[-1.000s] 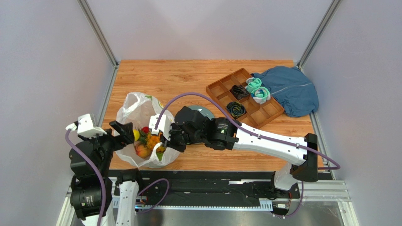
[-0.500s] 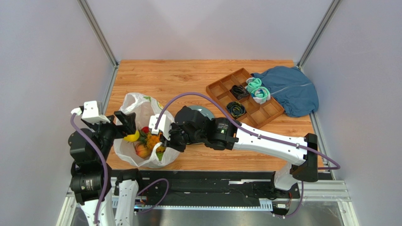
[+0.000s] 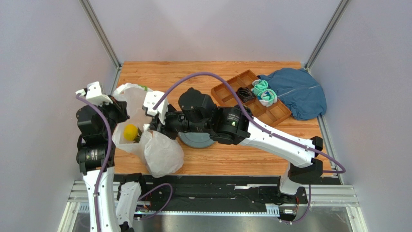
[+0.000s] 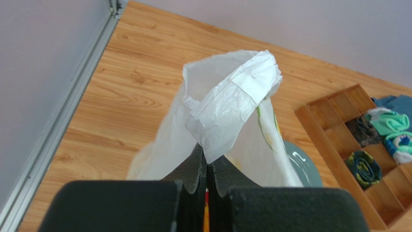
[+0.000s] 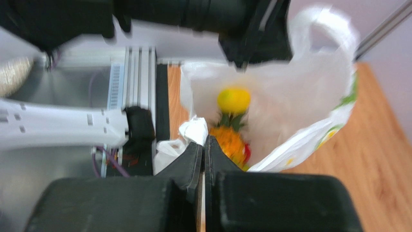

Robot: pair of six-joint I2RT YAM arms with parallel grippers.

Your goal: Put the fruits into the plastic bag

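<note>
Table [image 3: 193, 77]: it is carrying the bag at its left side, with the cloth [image 3: 295, 92] and tray [image 3: 251, 99] well apart at the far right.
Bag [image 3: 162, 152]: it is hanging stretched between the two arms, mouth up, with its lower part bulging toward the near edge; whether the bottom is resting on the table cannot be told.
Plate [image 3: 196, 140]: it is lying just beside the bag, under the right arm.
Left gripper [image 4: 205, 162]: it is closing fully on a gathered handle of the bag, with the white film bunching out above the fingers.
Right gripper [image 5: 204, 145]: it is pinching a fold of the bag's rim, with no gap showing between the fingers.
Fruits [image 5: 228, 139]: they are sitting inside the bag, with a yellow fruit [image 3: 129, 132] on top showing through the open mouth.
Risk, slipping: the thin film is likely to be sliding out of either pinch if the arms pull apart, dropping that side and spilling the fruits.
Risk, tearing: the load is pulling on two small pinched spots, so a sharp lift could be ripping the handle.
Risk, plate: the right arm, if lowered, could be nudging it.
</note>
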